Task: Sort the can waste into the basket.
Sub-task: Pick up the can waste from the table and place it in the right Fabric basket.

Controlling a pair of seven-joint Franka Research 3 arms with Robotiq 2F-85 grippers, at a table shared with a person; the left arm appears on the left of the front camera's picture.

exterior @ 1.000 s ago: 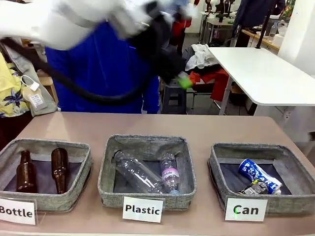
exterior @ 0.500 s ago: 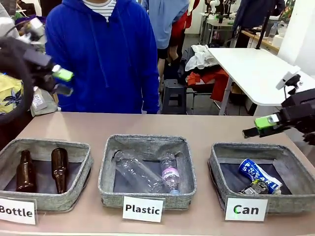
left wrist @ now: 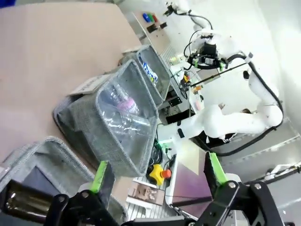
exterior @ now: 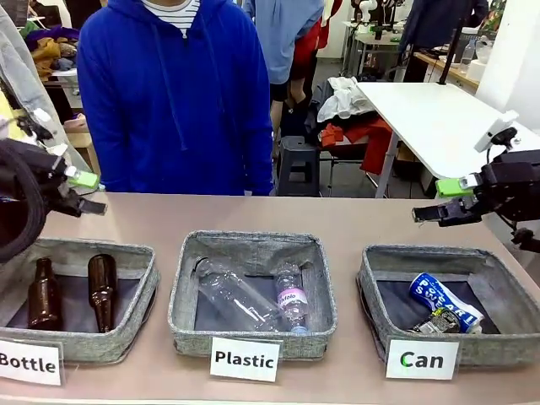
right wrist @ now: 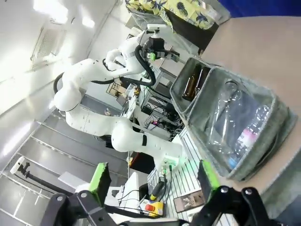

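Note:
The grey "Can" basket (exterior: 422, 255) stands at the front right of the table. In it lie a blue can with white lettering (exterior: 445, 300) and a silver can with dark print (exterior: 436, 321). My right gripper (exterior: 439, 201) hovers open and empty above the basket's far rim. My left gripper (exterior: 88, 193) hangs open and empty at the far left, above the "Bottle" basket (exterior: 126, 253). In the left wrist view the open left gripper (left wrist: 156, 172) frames the row of baskets, the Can basket (left wrist: 160, 87) farthest, with the blue can (left wrist: 149, 73) inside. The right gripper (right wrist: 154, 176) is open in its own view too.
The "Plastic" basket (exterior: 253, 245) in the middle holds clear plastic bottles (exterior: 240, 297). Two brown glass bottles (exterior: 101, 291) lie in the Bottle basket. A person in a blue hoodie (exterior: 173, 93) stands at the far edge. Bare tabletop (exterior: 337, 221) runs behind the baskets.
My left arm swung from the middle of the view to the far left and dropped lower. My right gripper came in from the right and shifted slightly. The cans have not moved.

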